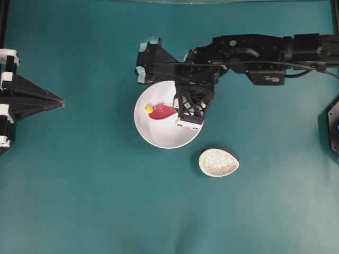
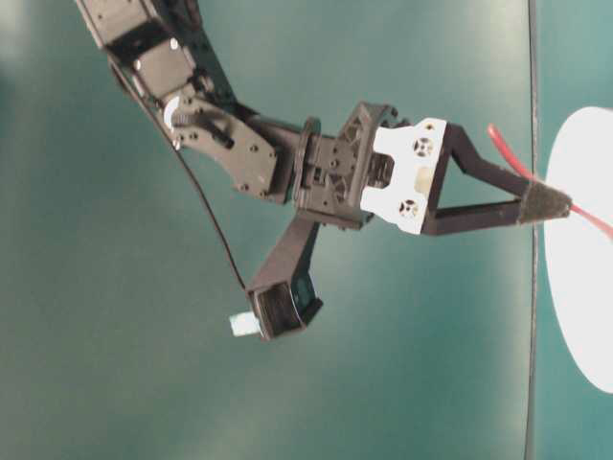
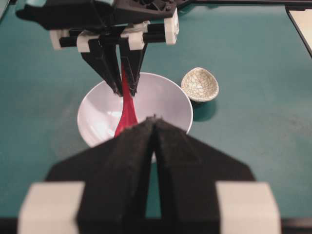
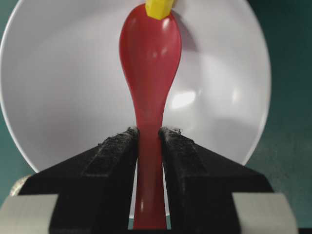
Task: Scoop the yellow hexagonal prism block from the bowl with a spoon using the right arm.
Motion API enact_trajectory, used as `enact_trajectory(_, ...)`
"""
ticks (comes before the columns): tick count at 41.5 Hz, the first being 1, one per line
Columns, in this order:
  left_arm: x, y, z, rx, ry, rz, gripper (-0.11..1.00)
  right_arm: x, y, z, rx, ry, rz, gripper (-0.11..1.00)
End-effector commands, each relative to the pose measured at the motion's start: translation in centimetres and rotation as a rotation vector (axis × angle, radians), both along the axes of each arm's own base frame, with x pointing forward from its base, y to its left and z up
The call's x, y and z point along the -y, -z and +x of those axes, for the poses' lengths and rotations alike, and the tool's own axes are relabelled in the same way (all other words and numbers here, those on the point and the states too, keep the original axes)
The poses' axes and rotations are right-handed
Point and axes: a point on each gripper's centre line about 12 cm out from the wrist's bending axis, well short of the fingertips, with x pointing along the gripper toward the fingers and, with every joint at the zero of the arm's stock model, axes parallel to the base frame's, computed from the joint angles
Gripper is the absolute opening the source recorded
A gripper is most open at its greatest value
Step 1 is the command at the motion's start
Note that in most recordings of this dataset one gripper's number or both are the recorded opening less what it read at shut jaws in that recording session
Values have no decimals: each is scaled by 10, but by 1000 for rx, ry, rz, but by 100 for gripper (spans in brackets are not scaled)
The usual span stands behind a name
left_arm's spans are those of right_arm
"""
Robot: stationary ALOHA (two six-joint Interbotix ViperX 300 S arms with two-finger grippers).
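Right tool point(image 4: 148, 141): clamped on glossy pink-red soup spoon point(image 4: 150, 53) handle, over large white bowl point(image 4: 58, 97).
Spoon tip: touching tiny yellow hexagonal block point(image 4: 159, 7); should slide under it, keeping low.
Left tool point(image 3: 155, 122): closed, empty, well apart from bowl.

Small speckled off-white egg-shaped dish point(image 1: 219, 162) sits on teal tabletop point(image 1: 79, 201). Crackle-glazed inside, seen from the left wrist view. Upright.

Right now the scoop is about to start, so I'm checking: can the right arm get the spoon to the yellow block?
Probably yes. The right gripper holds the spoon by its handle, and the scoop's tip already meets the yellow block inside the bowl; nothing lies between them.
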Motion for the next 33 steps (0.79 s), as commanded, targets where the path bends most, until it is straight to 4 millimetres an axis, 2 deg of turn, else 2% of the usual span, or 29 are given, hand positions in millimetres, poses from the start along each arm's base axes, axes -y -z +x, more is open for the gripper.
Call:
enact_trajectory(1, 0, -8, 2, 18, -1, 5, 2, 1, -21, -3, 79, 16, -10, 24)
enact_trajectory(33, 0, -7, 3, 12, -1, 6, 2, -10, -17, -31, 288, 73, -48, 24)
